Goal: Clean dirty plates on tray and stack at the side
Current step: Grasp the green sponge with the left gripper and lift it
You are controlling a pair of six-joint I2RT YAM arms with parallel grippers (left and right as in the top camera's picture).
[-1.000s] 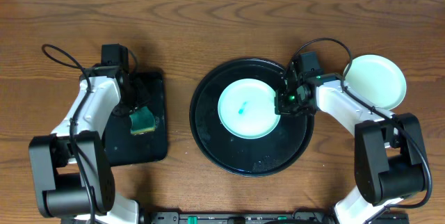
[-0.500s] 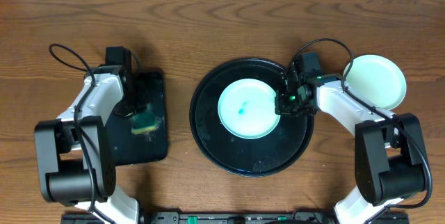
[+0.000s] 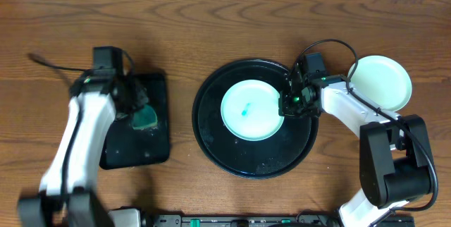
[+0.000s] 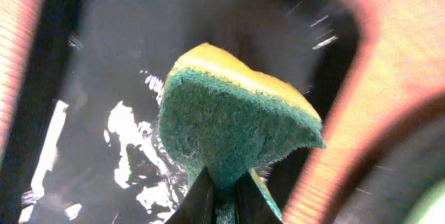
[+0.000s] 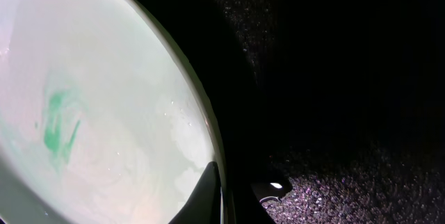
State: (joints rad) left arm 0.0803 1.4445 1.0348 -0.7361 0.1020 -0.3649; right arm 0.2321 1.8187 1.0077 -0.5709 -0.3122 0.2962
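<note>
Left to right. My left arm reaches up from the 7 o'clock corner of the tabletop (image 3: 211,22), its wrist over the rectangular tray (image 3: 134,153). The left gripper (image 4: 221,197) is pinched on the upper edge of a green-and-yellow sponge (image 4: 236,123), held above the wet tray floor. At centre, the round tray (image 3: 211,135) carries the smeared plate (image 3: 246,109), its teal smear (image 5: 59,123) near the middle. My right arm bends in from 5 o'clock. The right gripper (image 3: 289,105) is clamped on that plate's rim at 3 o'clock, one finger inside the rim and one outside. A second plate (image 3: 380,82) lies on the tabletop, beside the tray at 2 o'clock.
</note>
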